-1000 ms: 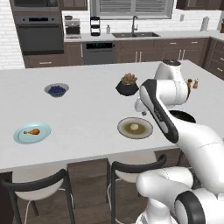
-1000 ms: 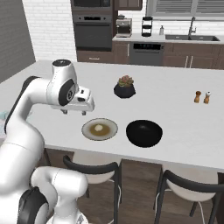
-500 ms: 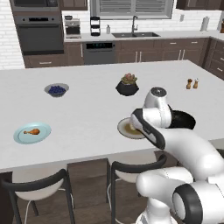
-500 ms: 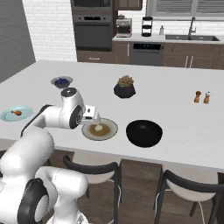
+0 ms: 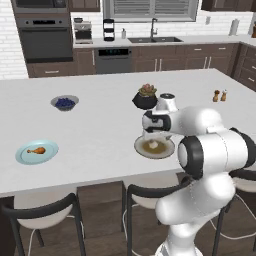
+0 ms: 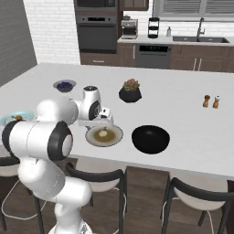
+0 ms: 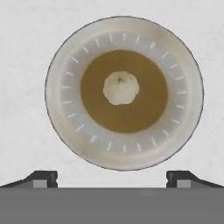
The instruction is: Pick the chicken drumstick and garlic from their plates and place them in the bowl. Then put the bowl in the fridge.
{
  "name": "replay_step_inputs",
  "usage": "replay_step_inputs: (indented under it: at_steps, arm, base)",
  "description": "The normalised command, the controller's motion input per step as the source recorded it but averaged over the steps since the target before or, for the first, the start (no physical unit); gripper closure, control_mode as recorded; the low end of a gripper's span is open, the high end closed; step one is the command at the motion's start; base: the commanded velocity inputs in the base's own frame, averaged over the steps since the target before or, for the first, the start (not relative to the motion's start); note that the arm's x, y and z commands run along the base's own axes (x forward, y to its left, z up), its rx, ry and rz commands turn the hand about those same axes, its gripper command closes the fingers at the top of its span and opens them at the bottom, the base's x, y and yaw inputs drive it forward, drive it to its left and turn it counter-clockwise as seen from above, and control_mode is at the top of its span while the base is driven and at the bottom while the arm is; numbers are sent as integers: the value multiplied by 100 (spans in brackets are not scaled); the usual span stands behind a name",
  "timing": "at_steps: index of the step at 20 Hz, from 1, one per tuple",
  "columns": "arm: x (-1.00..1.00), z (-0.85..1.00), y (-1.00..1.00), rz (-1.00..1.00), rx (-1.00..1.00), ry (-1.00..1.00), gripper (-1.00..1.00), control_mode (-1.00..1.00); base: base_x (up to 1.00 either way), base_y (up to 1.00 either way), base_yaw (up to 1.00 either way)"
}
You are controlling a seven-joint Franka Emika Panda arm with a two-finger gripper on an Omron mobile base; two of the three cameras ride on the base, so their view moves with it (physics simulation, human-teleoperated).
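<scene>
**White desk, gripper over the garlic plate**

Pale blue plate (image 5: 36, 152) sits far left near the desk's (image 5: 100, 125) front edge, drumstick (image 5: 36, 150) lying on it, well apart from the arm; reads as the other pickup, not yet made.

Berry bowl (image 5: 65, 103) stands further back, no part of the job.

Centre: grey-rimmed plate (image 7: 124, 93) with olive middle, garlic (image 7: 121, 88) dead centre on it. Gripper (image 7: 112, 177) hangs above, pointing straight down, jaws spread wide and holding nothing; garlic lies ahead of the tips rather than between them. Looks like a line-up for a top-down grab, so the hand likely needs to shift over the bulb, then drop.

Plant pot (image 6: 130, 91) behind the plate.

Black bowl (image 6: 151, 139) just right of the garlic plate, inside dark, nothing visible in it. Close placement makes for a short carry.
</scene>
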Motion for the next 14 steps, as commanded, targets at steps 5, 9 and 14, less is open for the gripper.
replay_step_inputs:
  at_steps: [5, 9, 14]
  arm:
    - [84, -35, -2, 0, 0, 15, -100, -100]
    - [46, -56, -3, 0, 0, 8, -100, -100]
    - [23, -64, 0, 0, 0, 1, -100, -100]
  base:
    - [0, 0, 0]
    - [0, 0, 0]
    - [0, 0, 0]
